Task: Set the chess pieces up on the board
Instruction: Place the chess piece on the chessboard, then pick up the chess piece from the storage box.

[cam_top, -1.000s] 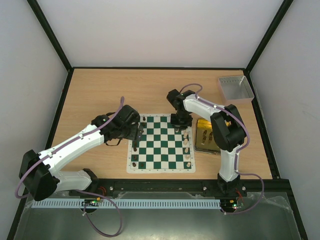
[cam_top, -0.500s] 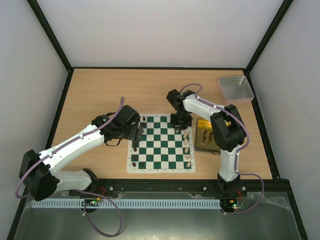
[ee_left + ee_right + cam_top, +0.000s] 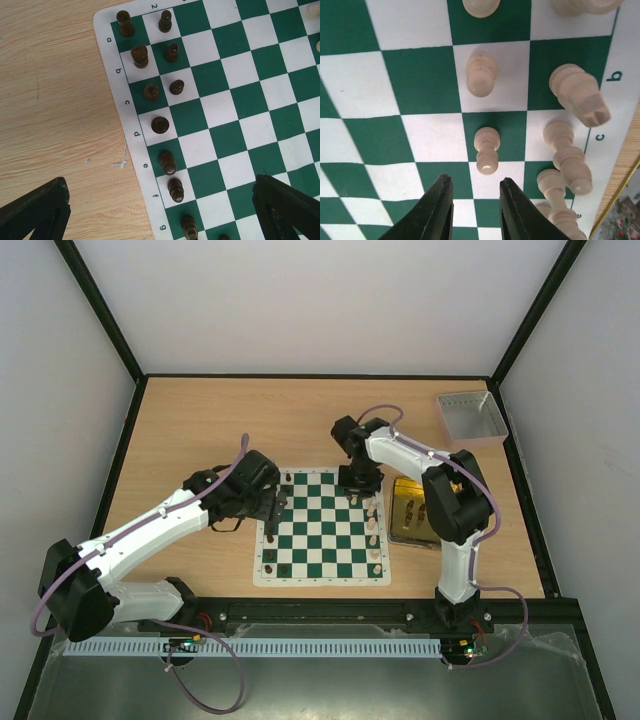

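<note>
- The left tool (image 3: 160,205) is hanging wide open, holding nothing, over the board (image 3: 225,100) by the black pieces (image 3: 160,124).
- The right tool (image 3: 475,187) is standing slightly open, empty, beside a cream pawn (image 3: 486,150).

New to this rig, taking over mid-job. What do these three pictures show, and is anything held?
Two robot arms are bolted at the near edge of a table. The overhead picture looks down from behind them: left arm on the left, right arm on the right. The other two come from wrist cameras, each looking past its own fingers. On the table lie a green-and-white chess board, a yellow tray by its right edge and a grey tray at the far right. Black pieces line the board's left side, cream pieces its right. The left gripper is wide open over the black pieces; the right gripper is slightly open near a cream pawn. Neither holds anything.
</note>
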Motion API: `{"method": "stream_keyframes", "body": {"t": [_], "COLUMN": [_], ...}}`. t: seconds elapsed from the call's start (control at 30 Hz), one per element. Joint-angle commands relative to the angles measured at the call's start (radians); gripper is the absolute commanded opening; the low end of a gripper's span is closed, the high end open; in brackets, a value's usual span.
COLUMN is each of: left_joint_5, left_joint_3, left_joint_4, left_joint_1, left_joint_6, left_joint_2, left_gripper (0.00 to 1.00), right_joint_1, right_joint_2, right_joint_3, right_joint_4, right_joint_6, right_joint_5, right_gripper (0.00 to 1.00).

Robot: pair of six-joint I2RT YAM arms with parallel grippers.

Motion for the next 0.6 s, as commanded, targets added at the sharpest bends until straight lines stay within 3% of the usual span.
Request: {"method": "stream_keyframes", "body": {"t": [0.0, 0.17, 0.33, 0.57], "left_joint_5": [0.003, 0.017, 0.027, 0.05], "left_joint_3": [-0.01, -0.014, -0.015, -0.024], "left_joint_4": [0.001, 0.005, 0.009, 0.022], "left_joint_1": [0.007, 0.007, 0.007, 0.004], "left_joint_6": [-0.005, -0.001, 0.002, 0.007], "left_joint_2": [0.004, 0.003, 0.005, 0.01], "left_gripper": [0.99, 0.99, 0.99, 0.99], "right_joint_1": [0.005, -0.023, -0.176, -0.372], "right_joint_2": [-0.091, -0.194, -0.314, -0.394], "right_joint_3": [0.075, 0.079, -0.087, -0.28], "right_joint_4": [-0.077, -0.146, -0.119, -0.022], "right_joint_6": [0.019, 0.066, 0.124, 0.131], "right_joint_5": [0.043, 0.207, 0.317, 0.293], "right_gripper": [0.25, 0.27, 0.29, 0.25]}}
